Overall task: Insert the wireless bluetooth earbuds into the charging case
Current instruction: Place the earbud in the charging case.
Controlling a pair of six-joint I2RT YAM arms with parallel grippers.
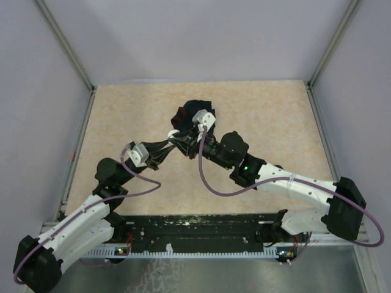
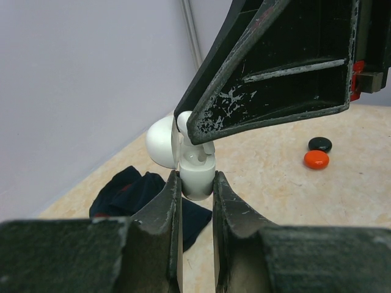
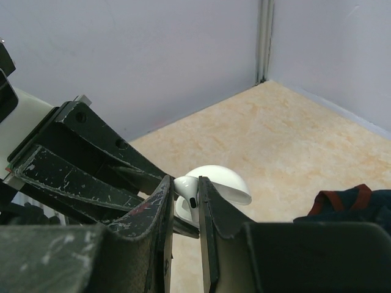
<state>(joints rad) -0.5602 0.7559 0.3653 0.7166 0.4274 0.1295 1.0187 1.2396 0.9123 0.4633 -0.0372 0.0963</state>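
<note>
Lower left: navy cloth (image 2: pixel 129 188). Centre: white charging case (image 2: pixel 196 176), lid (image 2: pixel 160 141) open, body clamped by left gripper (image 2: pixel 197 190); one white earbud (image 3: pixel 186 199) at its mouth, pinched by right gripper (image 3: pixel 185 187). Right: black disc (image 2: pixel 319 144), red disc (image 2: pixel 316 160), on table (image 2: pixel 275 195).

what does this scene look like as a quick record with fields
left gripper: jaws shut on the charging case, held upright
case lid: open
right gripper: jaws shut on a white earbud
earbud position: at the case's open top; how far in, cannot tell
dark cloth: on the table, near the case
black disc, red disc: side by side on the table, apart from the case
</note>
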